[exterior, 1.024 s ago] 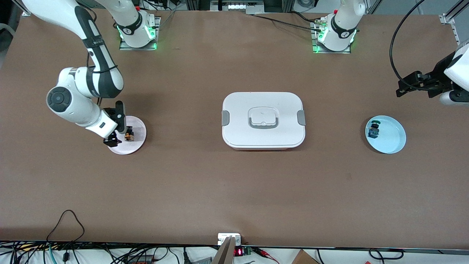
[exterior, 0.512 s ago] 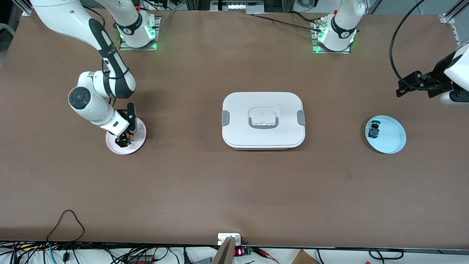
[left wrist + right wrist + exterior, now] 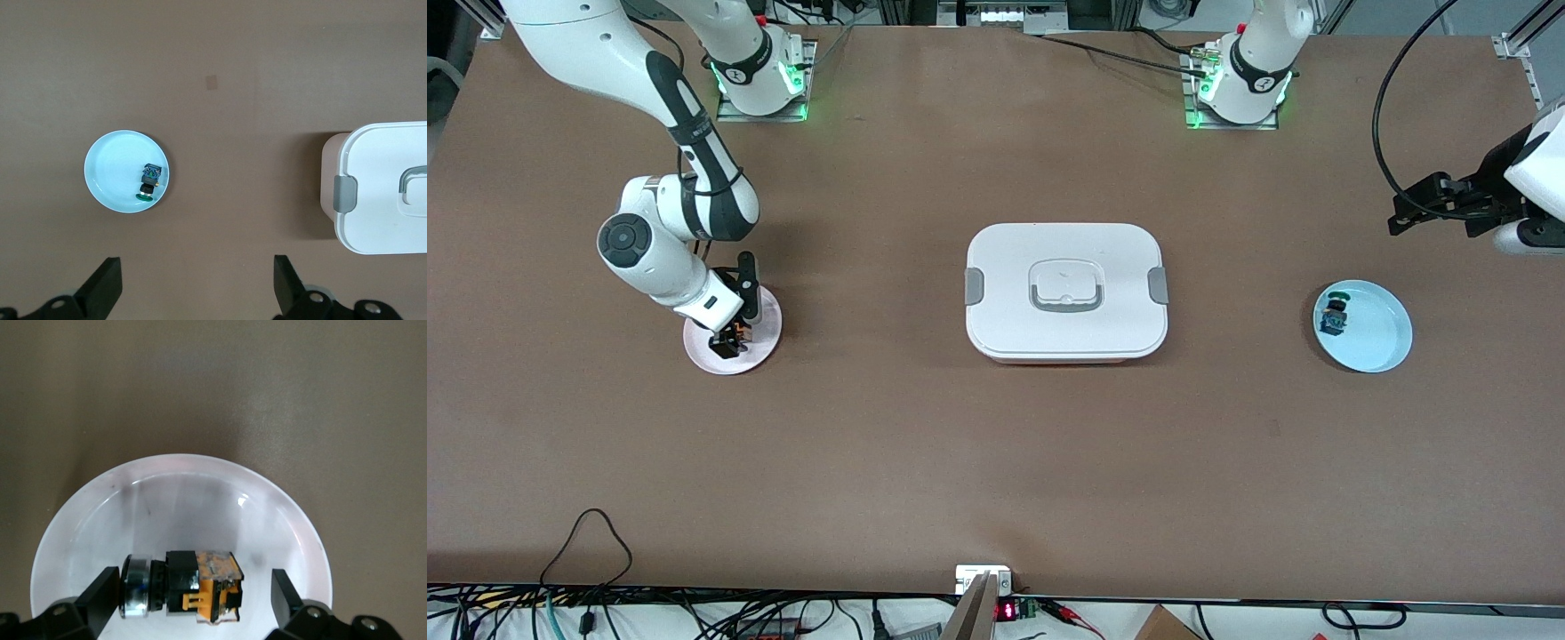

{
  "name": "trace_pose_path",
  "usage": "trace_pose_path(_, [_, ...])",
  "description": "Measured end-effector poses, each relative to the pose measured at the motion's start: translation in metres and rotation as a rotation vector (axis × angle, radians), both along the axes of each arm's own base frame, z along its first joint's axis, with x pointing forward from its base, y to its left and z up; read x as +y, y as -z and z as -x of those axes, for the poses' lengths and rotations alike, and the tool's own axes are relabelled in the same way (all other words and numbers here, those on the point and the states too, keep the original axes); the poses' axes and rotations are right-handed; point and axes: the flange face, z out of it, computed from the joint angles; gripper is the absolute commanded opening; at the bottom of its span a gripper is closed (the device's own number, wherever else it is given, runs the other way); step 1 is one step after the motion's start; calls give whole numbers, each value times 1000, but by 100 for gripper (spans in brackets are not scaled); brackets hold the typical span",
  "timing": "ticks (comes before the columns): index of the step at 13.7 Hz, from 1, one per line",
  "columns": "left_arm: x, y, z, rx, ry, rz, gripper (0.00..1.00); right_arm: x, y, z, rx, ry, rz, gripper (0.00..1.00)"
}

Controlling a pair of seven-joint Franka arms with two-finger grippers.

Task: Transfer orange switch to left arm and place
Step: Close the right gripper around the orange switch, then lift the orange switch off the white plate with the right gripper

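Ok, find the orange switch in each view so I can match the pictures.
Front view: the orange switch lies on the pink plate, between the right pincer fingers.
Left wrist view: not in it.
Right wrist view: centred low, on that plate.
Shared landmark: the pink plate.

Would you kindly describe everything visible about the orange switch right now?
The orange switch is a tiny push-button part: a shiny silver ring at one end, a black middle, and an orange-yellow body with a small clip. It lies on its side in the pale pink plate, toward the right arm's end of the table. The right gripper is low over it, open, its fingers flanking the switch lengthwise; contact isn't evident. The switch looks like hard plastic and metal.
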Motion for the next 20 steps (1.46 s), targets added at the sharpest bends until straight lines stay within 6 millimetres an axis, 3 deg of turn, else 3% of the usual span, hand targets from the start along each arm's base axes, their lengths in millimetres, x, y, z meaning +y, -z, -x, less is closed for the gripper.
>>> trace_pose_path(1, [0, 0, 0, 0, 0, 0, 100, 0, 1, 0, -4, 1, 0, 84])
trace_pose_path(3, [0, 0, 0, 0, 0, 0, 100, -1, 3, 0, -6, 1, 0, 47])
trace_pose_path(7, [0, 0, 0, 0, 0, 0, 100, -1, 2, -2, -22, 2, -1, 4])
trace_pose_path(10, [0, 0, 0, 0, 0, 0, 100, 0, -5, -5, -27, 1, -3, 0])
trace_pose_path(12, [0, 0, 0, 0, 0, 0, 100, 1, -26, -7, 0, 3, -4, 0])
trace_pose_path(14, [0, 0, 0, 0, 0, 0, 100, 2, -67, -8, 34, 6, -9, 0])
trace_pose_path(20, [0, 0, 0, 0, 0, 0, 100, -9, -224, 1, 150, 29, -26, 0])
